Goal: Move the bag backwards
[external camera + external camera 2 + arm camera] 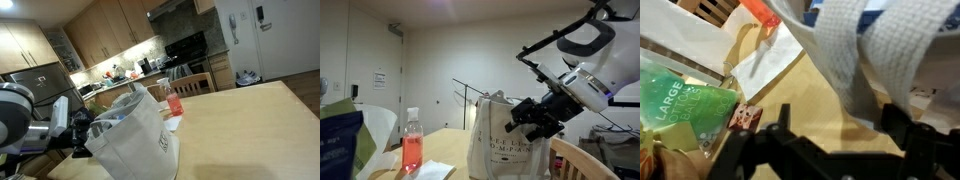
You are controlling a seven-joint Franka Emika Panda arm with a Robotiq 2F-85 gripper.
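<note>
Since the bag (135,135) is soft cloth with nothing stiff to push against, its strap (875,50) is the sensible place to take it. That is where the pincer (838,122) sits, at the upper edge on one side. In the wrist view its two dark fingers stand well apart, with the woven strap running across the gap and not pinched. I judge it is not gripping anything.

The bag stands upright on the wooden table (250,130) in both exterior views, with printed lettering on its side (500,145). Its mouth sags open, and it seems to hold its own shape without help from the arm. Something bluish shows inside the mouth, but what it is cannot be made out.

Just beside the bag stands a clear bottle (412,150) with red liquid in it and its cap on. White paper (770,65) lies on the table near it. A green packet (680,115) stands further off, near the camera in an exterior view (338,140).

Whether the bag sits far enough back cannot be judged from these views.
</note>
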